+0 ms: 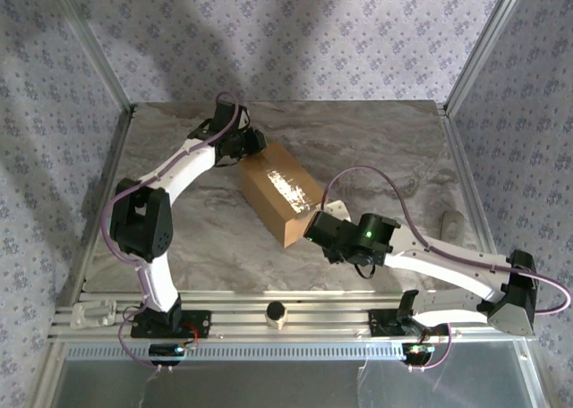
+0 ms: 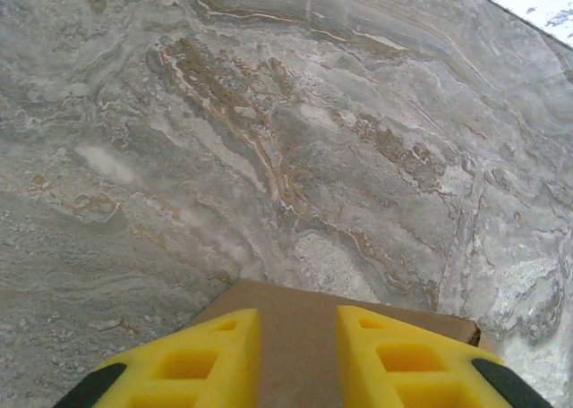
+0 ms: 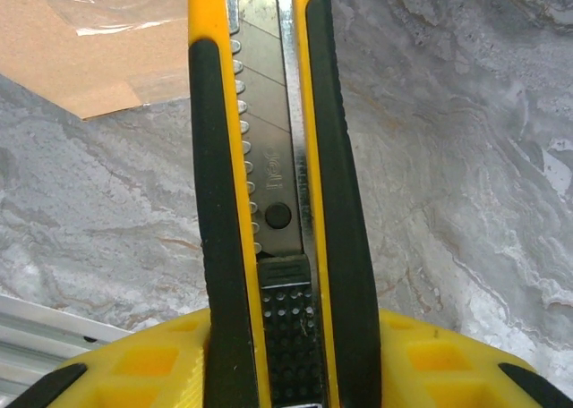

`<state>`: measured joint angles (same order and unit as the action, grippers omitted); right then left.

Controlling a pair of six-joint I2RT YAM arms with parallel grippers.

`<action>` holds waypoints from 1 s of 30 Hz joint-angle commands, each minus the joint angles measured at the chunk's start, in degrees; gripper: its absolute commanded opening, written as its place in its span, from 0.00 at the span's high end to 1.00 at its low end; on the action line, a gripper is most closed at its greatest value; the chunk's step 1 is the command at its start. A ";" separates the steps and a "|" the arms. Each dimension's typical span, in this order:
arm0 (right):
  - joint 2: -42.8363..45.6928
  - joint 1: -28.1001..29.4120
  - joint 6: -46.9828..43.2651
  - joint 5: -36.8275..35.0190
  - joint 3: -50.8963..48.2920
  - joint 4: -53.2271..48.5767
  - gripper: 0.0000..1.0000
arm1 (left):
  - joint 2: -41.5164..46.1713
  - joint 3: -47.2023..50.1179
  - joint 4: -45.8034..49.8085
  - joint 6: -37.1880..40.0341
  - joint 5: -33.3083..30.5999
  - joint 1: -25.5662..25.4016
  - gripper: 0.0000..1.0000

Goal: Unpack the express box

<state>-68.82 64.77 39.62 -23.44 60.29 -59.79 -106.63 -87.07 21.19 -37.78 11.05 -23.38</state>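
The express box (image 1: 277, 190), brown cardboard with shiny tape along its top, lies at an angle in the middle of the marble table (image 1: 385, 148). My left gripper (image 1: 249, 146) is at the box's far end. In the left wrist view its yellow fingers (image 2: 206, 354) stand apart over the cardboard (image 2: 295, 299), which shows through the gap. My right gripper (image 1: 318, 227) is at the box's near end, shut on a yellow and black utility knife (image 3: 269, 157). The knife points toward a taped corner of the box (image 3: 81, 50).
An aluminium rail (image 1: 269, 323) runs along the near edge with a small round knob (image 1: 277, 313) on it. A white part (image 1: 94, 314) sits at the rail's left end. A grey object (image 1: 454, 225) lies by the right frame post. Patterned walls enclose the table.
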 commanded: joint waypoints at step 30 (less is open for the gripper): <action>-0.66 0.55 1.69 -4.16 1.86 4.04 1.00 | -2.15 -4.27 0.21 -7.86 5.13 7.38 0.52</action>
<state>-69.34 65.08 39.64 -25.32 60.64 -56.49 -109.47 -89.76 21.43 -45.34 15.66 -16.71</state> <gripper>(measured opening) 0.387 0.484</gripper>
